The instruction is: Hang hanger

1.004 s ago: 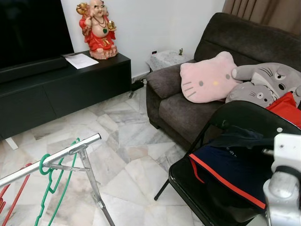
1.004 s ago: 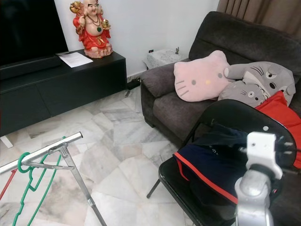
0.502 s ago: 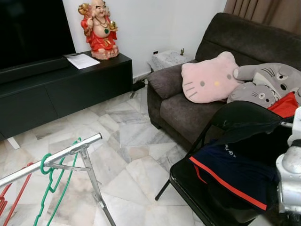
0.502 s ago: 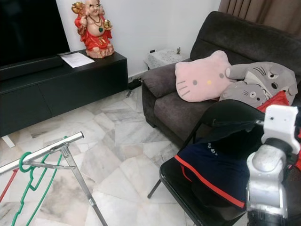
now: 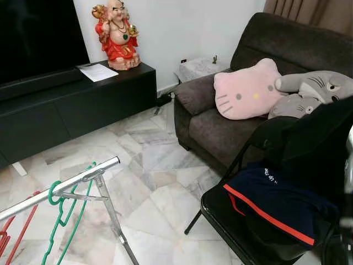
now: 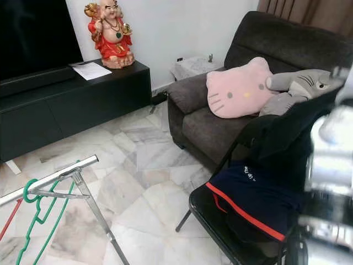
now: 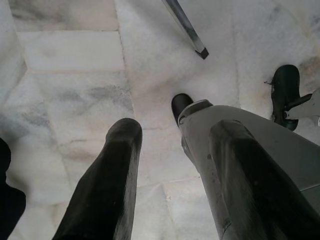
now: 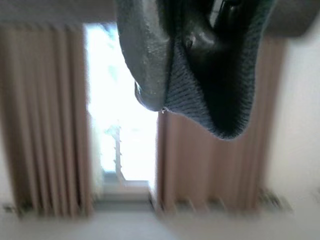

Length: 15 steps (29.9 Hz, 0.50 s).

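A green hanger [image 5: 56,194] hangs by its hook on the silver rail [image 5: 71,184] of a drying rack at the lower left, with a red hanger [image 5: 12,232] beside it. My right arm [image 6: 331,165] is raised at the right edge. In the right wrist view my right gripper [image 8: 210,30] is shut on a dark garment [image 8: 200,85], which hangs lifted over the black folding chair [image 5: 218,212] as a dark sheet [image 6: 298,130]. A navy garment with a red stripe [image 5: 276,199] lies on the seat. My left gripper [image 7: 177,132] is open and points down at the floor.
A dark sofa [image 5: 209,121] holds a pink cat cushion [image 5: 248,91] and a grey plush [image 5: 314,85]. A black TV cabinet [image 5: 77,105] with a red statue [image 5: 117,34] lines the far wall. Marble floor [image 5: 149,182] lies between rack and chair.
My right arm has risen and pulled the dark garment up off the chair, so it now covers the red cushion and part of the grey plush. The rack and hangers are unmoved.
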{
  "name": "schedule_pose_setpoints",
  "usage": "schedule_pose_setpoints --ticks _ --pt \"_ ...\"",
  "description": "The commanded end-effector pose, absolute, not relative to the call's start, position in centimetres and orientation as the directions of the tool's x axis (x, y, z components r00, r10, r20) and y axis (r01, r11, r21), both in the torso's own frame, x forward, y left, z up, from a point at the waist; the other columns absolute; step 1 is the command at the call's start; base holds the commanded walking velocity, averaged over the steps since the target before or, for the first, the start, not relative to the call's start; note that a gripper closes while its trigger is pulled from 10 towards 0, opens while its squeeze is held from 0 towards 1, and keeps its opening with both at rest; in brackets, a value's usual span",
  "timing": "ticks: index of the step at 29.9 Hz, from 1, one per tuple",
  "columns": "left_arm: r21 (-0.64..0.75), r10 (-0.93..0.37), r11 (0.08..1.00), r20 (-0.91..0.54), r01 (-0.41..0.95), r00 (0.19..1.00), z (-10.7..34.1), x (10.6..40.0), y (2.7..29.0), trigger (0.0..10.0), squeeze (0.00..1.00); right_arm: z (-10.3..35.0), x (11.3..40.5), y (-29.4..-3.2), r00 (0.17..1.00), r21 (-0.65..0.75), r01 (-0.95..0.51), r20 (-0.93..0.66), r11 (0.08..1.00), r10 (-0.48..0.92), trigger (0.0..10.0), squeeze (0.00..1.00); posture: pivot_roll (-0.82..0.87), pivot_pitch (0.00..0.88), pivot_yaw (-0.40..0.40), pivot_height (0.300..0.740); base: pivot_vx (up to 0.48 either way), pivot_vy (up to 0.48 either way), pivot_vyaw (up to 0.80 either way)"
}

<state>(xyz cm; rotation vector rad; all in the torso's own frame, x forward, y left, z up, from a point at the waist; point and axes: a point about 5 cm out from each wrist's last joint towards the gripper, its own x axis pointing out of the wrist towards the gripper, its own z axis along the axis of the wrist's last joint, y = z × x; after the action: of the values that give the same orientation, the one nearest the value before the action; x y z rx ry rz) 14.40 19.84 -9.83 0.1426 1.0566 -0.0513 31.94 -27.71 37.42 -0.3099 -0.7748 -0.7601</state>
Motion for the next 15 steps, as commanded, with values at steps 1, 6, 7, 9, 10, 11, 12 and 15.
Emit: schedule_pose_setpoints --ticks 1,6,7,9,10,11,12,15 --pt "0.098 0.025 0.986 -0.887 0.137 0.461 -10.1 13.7 20.0 10.0 0.00 41.6 30.0 -24.9 0.388 0.057 0.612 0.848 0.789 -0.362 0.0 0.00 -0.07 0.000 0.012 0.740 0.000 0.000 0.00" --pt "0.098 0.022 0.985 -0.888 0.142 0.460 -10.1 13.7 20.0 10.0 0.00 39.9 31.4 -20.4 0.589 0.060 0.294 0.775 0.954 -0.230 0.0 0.00 -0.07 0.000 0.009 0.740 0.000 0.000 0.00" --pt "0.098 0.022 0.985 -0.888 0.142 0.460 -10.1 13.7 20.0 10.0 0.00 39.2 31.7 -20.0 0.622 0.064 0.251 0.754 0.966 -0.212 0.0 0.00 -0.07 0.000 0.006 0.740 0.000 0.000 0.00" --pt "0.097 0.022 0.985 -0.888 0.141 0.460 -10.1 13.7 20.0 10.0 0.00 36.3 32.7 -17.7 0.739 0.036 0.080 0.668 0.996 -0.083 0.0 0.00 -0.07 0.002 0.004 0.740 0.000 0.000 0.00" --pt "0.097 0.022 0.985 -0.887 0.140 0.460 -10.1 13.7 20.0 10.0 0.00 35.2 32.9 -16.7 0.774 0.020 0.008 0.634 1.000 -0.018 0.0 0.00 -0.07 0.002 0.004 0.740 0.000 0.000 0.00" --pt "0.097 0.022 0.986 -0.888 0.139 0.460 -10.1 13.7 20.0 10.0 0.00 31.0 33.3 -13.8 0.854 -0.138 -0.177 0.470 0.974 0.222 0.0 0.00 -0.07 0.005 0.004 0.740 0.000 0.000 0.00" --pt "0.097 0.023 0.986 -0.888 0.139 0.460 -10.1 13.6 20.0 10.0 0.00 29.2 32.9 -12.8 0.856 -0.173 -0.271 0.406 0.947 0.319 0.0 0.00 -0.06 0.007 0.001 0.740 0.000 0.000 0.00" --pt "0.096 0.023 0.986 -0.888 0.136 0.459 -10.1 13.6 20.0 10.0 0.00 25.4 31.7 -11.5 0.834 -0.109 -0.467 0.278 0.878 0.477 0.0 0.00 -0.06 0.008 -0.002 0.740 0.000 0.000 0.00"
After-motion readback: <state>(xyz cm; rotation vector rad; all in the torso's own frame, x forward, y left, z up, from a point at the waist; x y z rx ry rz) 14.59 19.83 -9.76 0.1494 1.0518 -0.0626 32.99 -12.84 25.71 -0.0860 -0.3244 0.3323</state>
